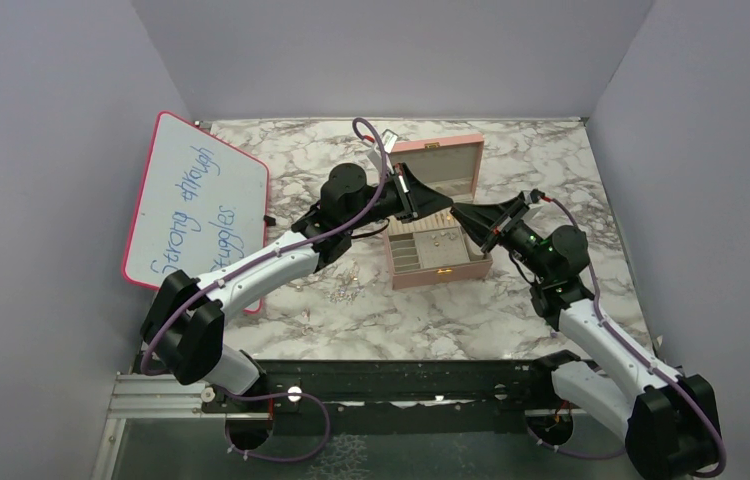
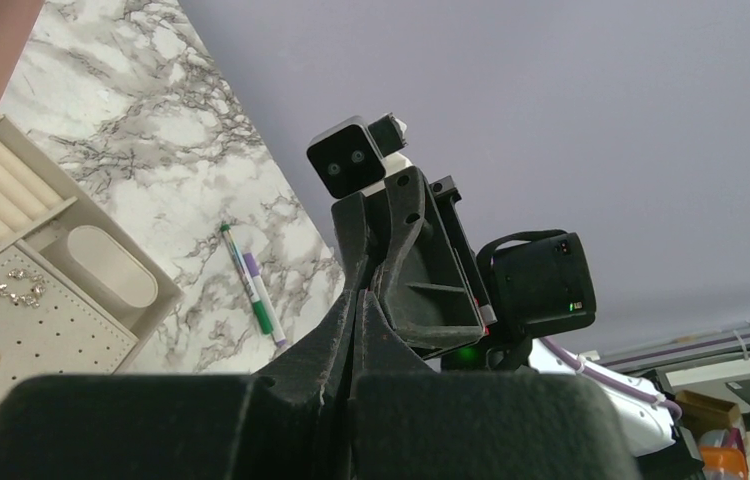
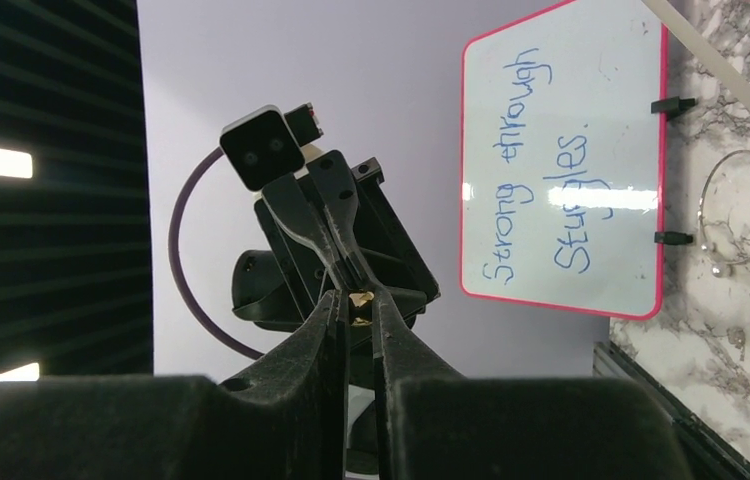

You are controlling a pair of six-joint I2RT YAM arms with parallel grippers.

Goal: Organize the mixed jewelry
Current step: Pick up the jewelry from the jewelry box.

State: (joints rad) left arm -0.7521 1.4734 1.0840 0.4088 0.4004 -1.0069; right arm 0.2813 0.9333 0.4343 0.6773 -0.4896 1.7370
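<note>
The pink jewelry box (image 1: pixel 438 272) stands open at the table's middle, with a few small pieces (image 1: pixel 441 240) in its tray; they also show in the left wrist view (image 2: pixel 9 289). Several tiny pieces (image 1: pixel 344 290) lie loose on the marble left of the box. A thin silver hoop (image 3: pixel 716 268) lies near the whiteboard. My two grippers meet tip to tip above the box. My right gripper (image 3: pixel 359 296) (image 1: pixel 463 213) is shut on a tiny gold piece (image 3: pixel 360 298). My left gripper (image 2: pixel 358 288) (image 1: pixel 448 207) is shut, its tips at that piece; I cannot tell whether it pinches it.
A pink-framed whiteboard (image 1: pixel 196 205) with blue writing leans at the left wall; it also shows in the right wrist view (image 3: pixel 561 160). A green-and-white marker pen (image 2: pixel 251 290) lies on the marble right of the box. Grey walls enclose the table.
</note>
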